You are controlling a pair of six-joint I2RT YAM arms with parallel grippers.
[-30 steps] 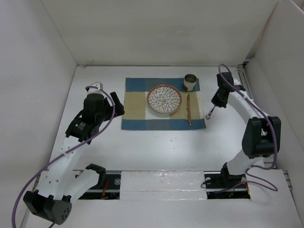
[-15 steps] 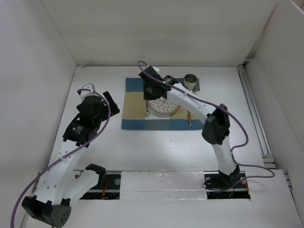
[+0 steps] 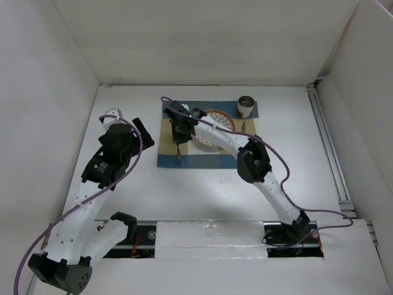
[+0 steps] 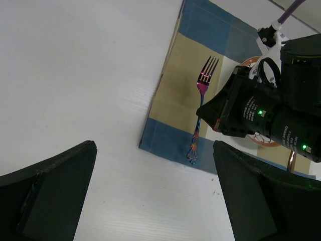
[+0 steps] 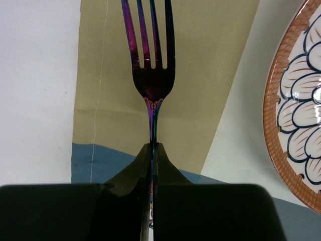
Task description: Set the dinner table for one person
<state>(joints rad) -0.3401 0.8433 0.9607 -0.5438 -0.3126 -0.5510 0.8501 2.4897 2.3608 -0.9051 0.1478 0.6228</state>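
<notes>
Top view: fork point(image 3: 178, 157), left of the plate point(image 3: 222, 118), over the placemat point(image 3: 167, 144) mid-desk point(image 3: 215, 190); long axis near-to-far, tines far. Left wrist: my left jaws gape empty, well left of the plate. Right wrist: my right jaws pinch the handle; best lowered flat, parallel to the plate, before release.

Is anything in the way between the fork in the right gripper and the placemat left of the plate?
Nothing visible. The right gripper is shut on the fork, which hangs over a bare strip of placemat beside the plate; whether they touch, I can't tell.
</notes>
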